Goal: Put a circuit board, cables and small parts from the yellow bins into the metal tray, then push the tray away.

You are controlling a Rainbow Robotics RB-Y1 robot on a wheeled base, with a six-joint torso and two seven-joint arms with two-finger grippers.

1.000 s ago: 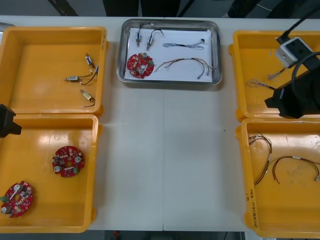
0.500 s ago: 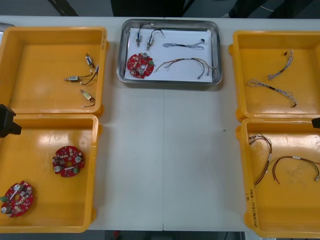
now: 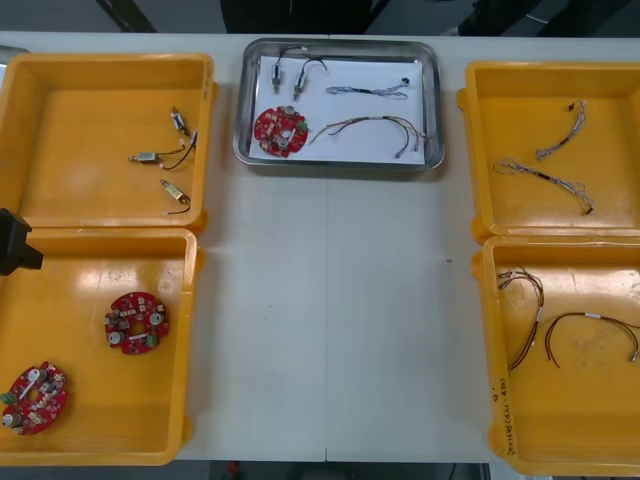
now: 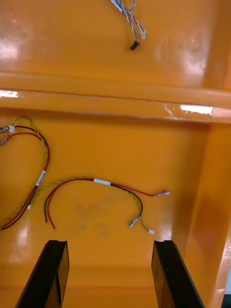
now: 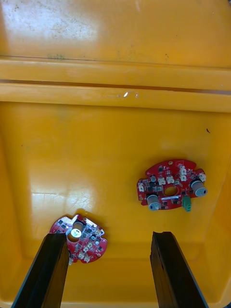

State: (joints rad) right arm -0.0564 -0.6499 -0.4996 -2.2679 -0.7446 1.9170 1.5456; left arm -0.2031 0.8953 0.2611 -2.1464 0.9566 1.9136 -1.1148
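Observation:
The metal tray stands at the table's far middle, white inside. It holds a red circuit board, small metal parts, a blue and white cable and a red and yellow cable. My left gripper hangs open over the near left bin, with two circuit boards lying under and beyond its fingers. My right gripper is open above the near right bin, a red and yellow cable just beyond its fingertips. Neither gripper holds anything.
Part of the left arm shows black at the table's left edge. The far left bin holds small metal parts. Blue and white cables lie in the far right bin. Bare table stretches between the bins.
The right arm, which hung over the far right bin a second ago, has drawn back off the front view's right edge. The left arm and the tray have stayed put.

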